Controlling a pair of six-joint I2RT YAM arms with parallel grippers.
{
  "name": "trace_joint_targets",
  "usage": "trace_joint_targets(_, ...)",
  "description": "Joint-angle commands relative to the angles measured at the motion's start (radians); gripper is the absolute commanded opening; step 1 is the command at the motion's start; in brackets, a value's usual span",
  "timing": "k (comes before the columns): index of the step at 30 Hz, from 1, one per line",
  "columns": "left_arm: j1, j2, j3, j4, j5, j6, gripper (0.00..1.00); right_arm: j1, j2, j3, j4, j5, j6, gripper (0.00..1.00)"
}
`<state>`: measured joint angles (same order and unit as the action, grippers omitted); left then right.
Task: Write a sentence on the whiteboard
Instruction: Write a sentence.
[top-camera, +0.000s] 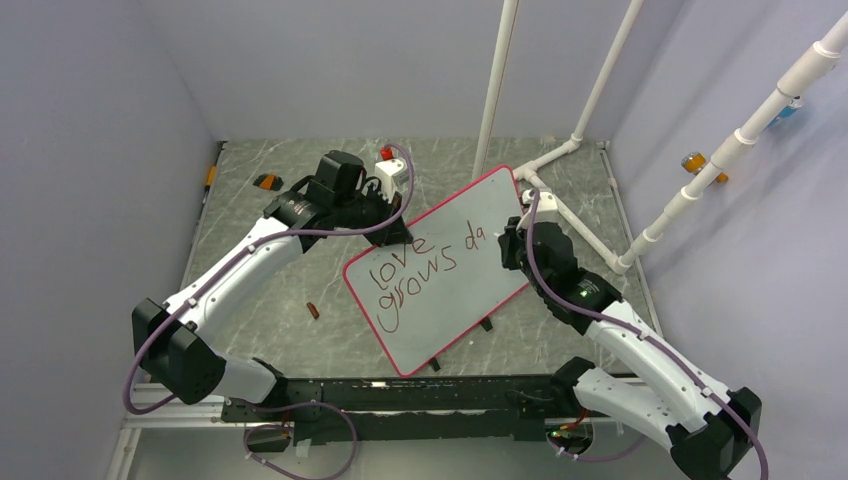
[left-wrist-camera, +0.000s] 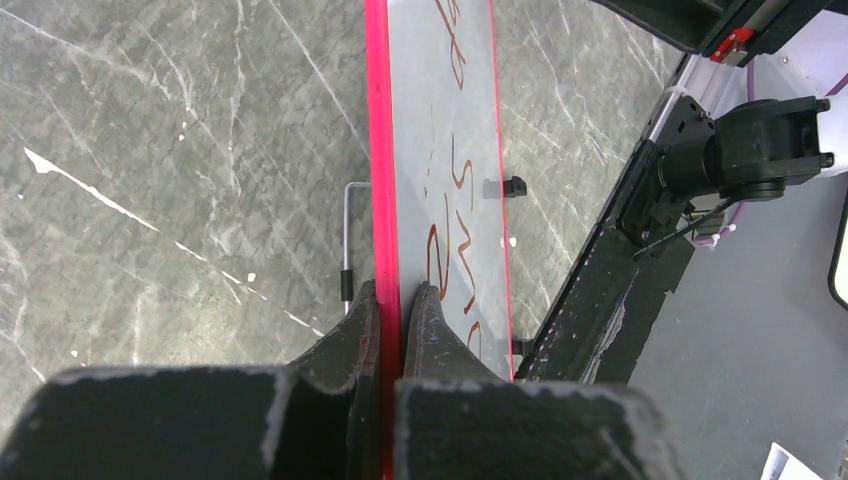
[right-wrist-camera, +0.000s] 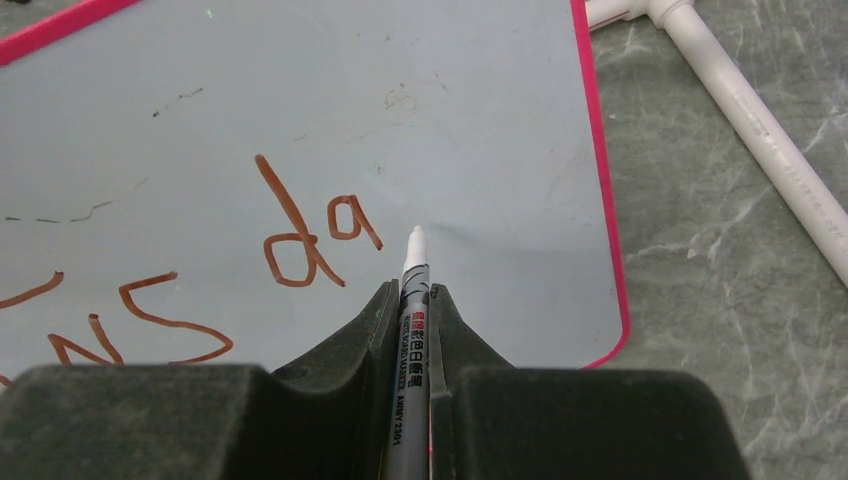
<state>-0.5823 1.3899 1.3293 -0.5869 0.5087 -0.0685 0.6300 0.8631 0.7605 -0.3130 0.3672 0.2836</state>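
The whiteboard (top-camera: 455, 300), white with a red-pink frame, is propped tilted at the table's middle. The sentence (top-camera: 415, 268) reads "love grows da" in dark red cursive. My left gripper (top-camera: 398, 232) is shut on the board's upper left frame edge; in the left wrist view my fingers (left-wrist-camera: 392, 296) pinch the red frame (left-wrist-camera: 377, 150). My right gripper (top-camera: 507, 238) is shut on a grey marker (right-wrist-camera: 413, 300). Its pale tip (right-wrist-camera: 415, 234) sits at the board (right-wrist-camera: 300, 90) just right of the letters "da" (right-wrist-camera: 310, 240); I cannot tell if it touches.
White PVC pipes (top-camera: 590, 90) stand behind and right of the board, one lying on the table (right-wrist-camera: 750, 120). A small red piece (top-camera: 313, 311) lies left of the board. An orange-black object (top-camera: 267, 181) and a red-white object (top-camera: 388, 160) sit at the back. Black clip (left-wrist-camera: 513, 186).
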Motion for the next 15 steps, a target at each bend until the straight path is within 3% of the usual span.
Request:
trace_joint_targets(1,-0.001,-0.018,-0.012,0.033,-0.157,0.168,0.0,-0.026,0.006,0.063,0.036,-0.031,-0.008,0.0)
trace_joint_targets(15,-0.001,-0.021,-0.013,0.032,-0.155,0.169,0.0,-0.155,-0.006,0.041,0.059,-0.164,0.023,0.0)
